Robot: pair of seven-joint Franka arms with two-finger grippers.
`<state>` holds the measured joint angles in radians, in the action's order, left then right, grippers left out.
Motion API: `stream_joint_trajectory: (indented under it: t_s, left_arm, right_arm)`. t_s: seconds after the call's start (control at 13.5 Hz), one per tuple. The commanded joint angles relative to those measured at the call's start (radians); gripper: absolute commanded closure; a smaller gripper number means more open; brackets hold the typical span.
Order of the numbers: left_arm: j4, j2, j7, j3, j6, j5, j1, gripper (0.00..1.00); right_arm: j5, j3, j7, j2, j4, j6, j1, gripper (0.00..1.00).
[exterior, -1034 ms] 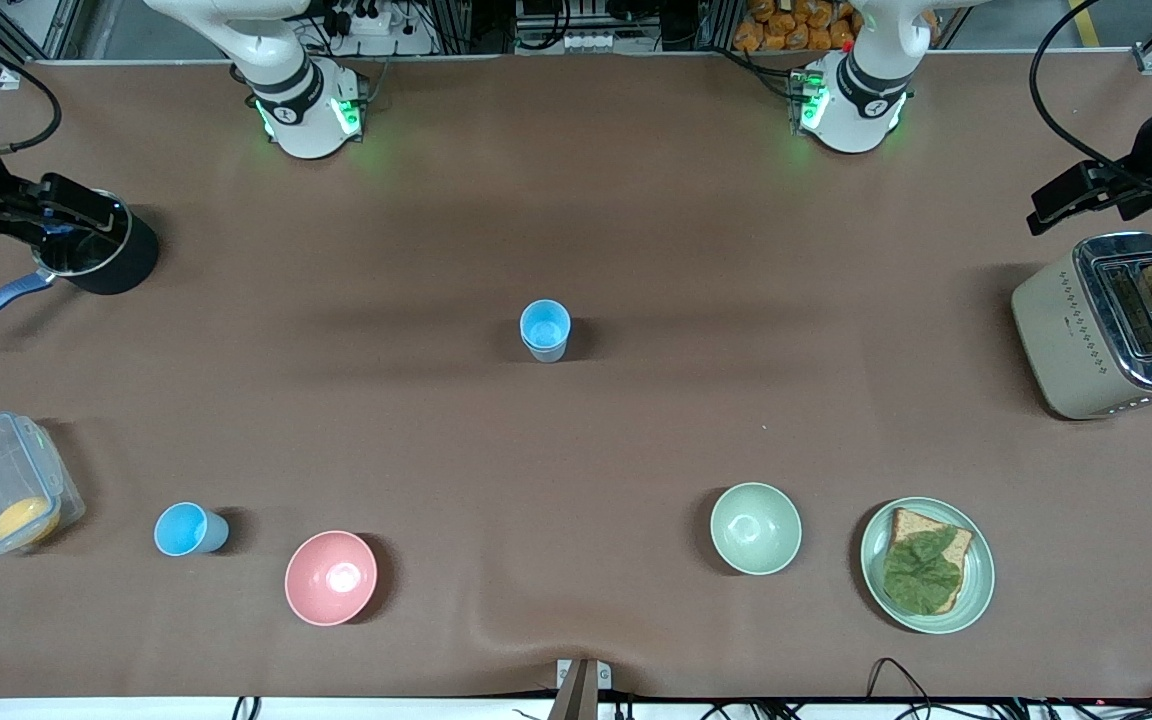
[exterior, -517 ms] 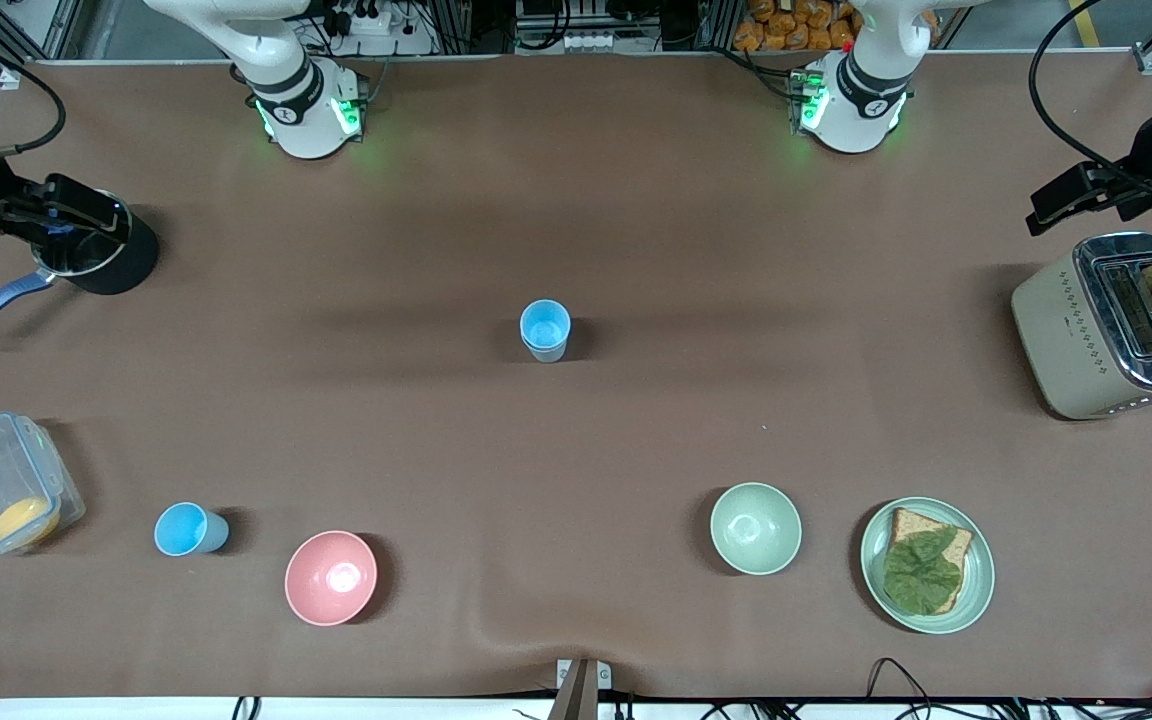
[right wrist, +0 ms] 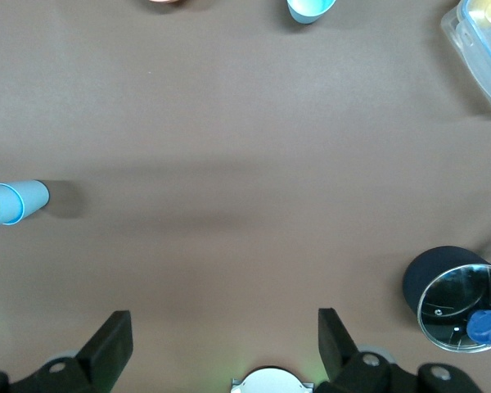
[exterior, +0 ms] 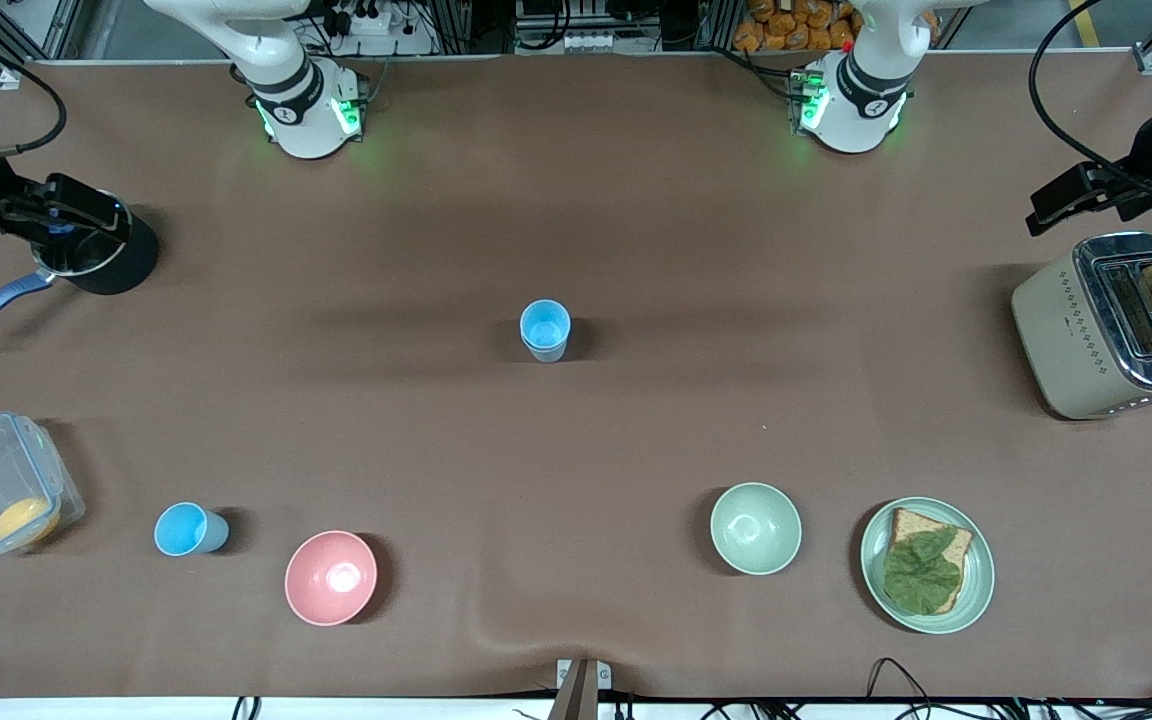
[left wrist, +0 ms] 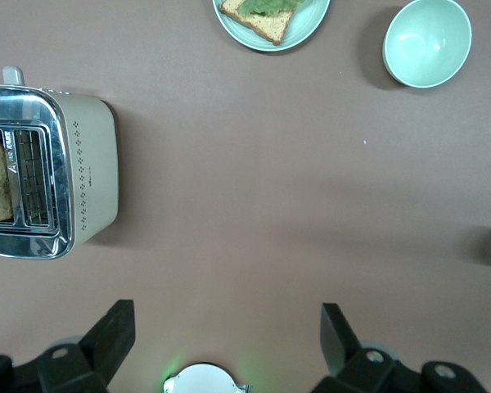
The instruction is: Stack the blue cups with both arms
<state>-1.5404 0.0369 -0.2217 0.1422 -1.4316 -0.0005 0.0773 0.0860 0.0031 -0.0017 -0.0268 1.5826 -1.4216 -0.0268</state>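
Two blue cups nested in one another [exterior: 545, 330] stand at the middle of the table; they also show in the right wrist view [right wrist: 12, 203]. A single blue cup [exterior: 191, 529] stands nearer the front camera toward the right arm's end, between a clear box and the pink bowl [exterior: 330, 578]; it shows in the right wrist view too [right wrist: 311, 7]. My right gripper [right wrist: 225, 344] is open and empty, high over the black pot [exterior: 106, 255]. My left gripper [left wrist: 227, 340] is open and empty, high up beside the toaster [exterior: 1111, 325].
A clear lidded box [exterior: 1, 485] stands at the right arm's end. The pale green bowl [exterior: 755, 528] and a plate with bread and lettuce [exterior: 926, 565] stand near the front edge toward the left arm's end. The table top is flat.
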Motion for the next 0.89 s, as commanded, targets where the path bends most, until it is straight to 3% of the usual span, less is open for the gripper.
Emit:
stream_joint_trajectory:
  t_s: [0.0,0.81]
  left_arm:
    - [-0.003,0.005,0.03,0.005,-0.009,-0.018,0.013,0.0]
    - [0.016,-0.002,0.032,-0.001,-0.007,-0.019,0.013,0.0]
  right_arm:
    - [0.008,0.0,0.009,-0.001,-0.003,0.009,0.004,0.0]
    - [0.009,0.0,0.009,0.005,0.011,0.0,0.01,0.0]
